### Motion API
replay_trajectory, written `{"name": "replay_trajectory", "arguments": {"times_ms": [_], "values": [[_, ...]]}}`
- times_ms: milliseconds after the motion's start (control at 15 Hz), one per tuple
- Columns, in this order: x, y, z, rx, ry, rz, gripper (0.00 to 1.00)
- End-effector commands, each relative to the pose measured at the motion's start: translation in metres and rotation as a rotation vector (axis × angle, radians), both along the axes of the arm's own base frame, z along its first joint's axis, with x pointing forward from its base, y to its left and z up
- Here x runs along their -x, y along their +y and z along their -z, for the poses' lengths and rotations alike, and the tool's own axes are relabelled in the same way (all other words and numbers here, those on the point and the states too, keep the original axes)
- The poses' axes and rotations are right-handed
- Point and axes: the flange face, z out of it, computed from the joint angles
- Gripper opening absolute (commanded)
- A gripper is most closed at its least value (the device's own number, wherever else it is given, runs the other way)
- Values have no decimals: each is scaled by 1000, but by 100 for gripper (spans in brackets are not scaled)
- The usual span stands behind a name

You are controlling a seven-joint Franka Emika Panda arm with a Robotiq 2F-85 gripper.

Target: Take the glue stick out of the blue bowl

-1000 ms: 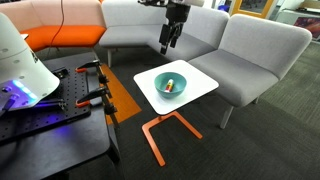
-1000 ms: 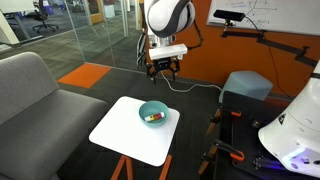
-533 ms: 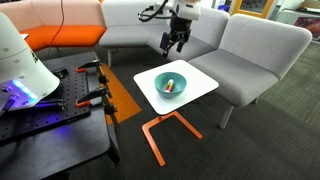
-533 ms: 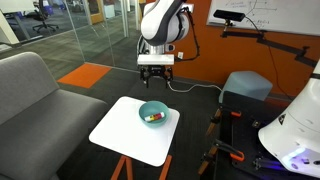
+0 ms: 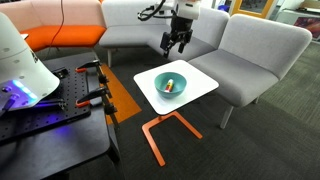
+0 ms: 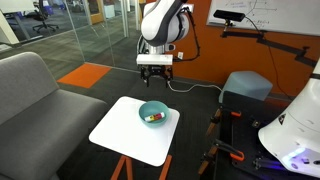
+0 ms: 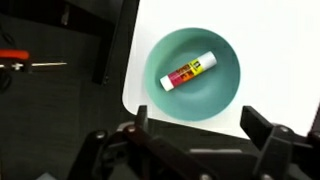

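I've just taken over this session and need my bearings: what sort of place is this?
Probably an office lounge or a lab breakout area. There are grey upholstered lounge seats, a glass partition wall, and a whiteboard with writing on the orange wall.

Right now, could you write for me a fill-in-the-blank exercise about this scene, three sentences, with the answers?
1. The glue stick lies in the blue bowl, which stands on a ____ table.
2. The bowl holds only ____ thing.
3. The pincer hangs in the air, its jaws ____ and holding nothing.
Missing words: white; one; open.
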Motion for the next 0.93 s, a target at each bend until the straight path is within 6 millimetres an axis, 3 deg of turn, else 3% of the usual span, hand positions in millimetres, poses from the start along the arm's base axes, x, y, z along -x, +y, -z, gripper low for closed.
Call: {"name": "replay_trajectory", "arguments": {"times_ms": [0,467,867], "values": [[-1,-6,25,93,-26,173,100],[6,-7,109,226,-10,525,100],[1,18,139,232,37,583,100]]}}
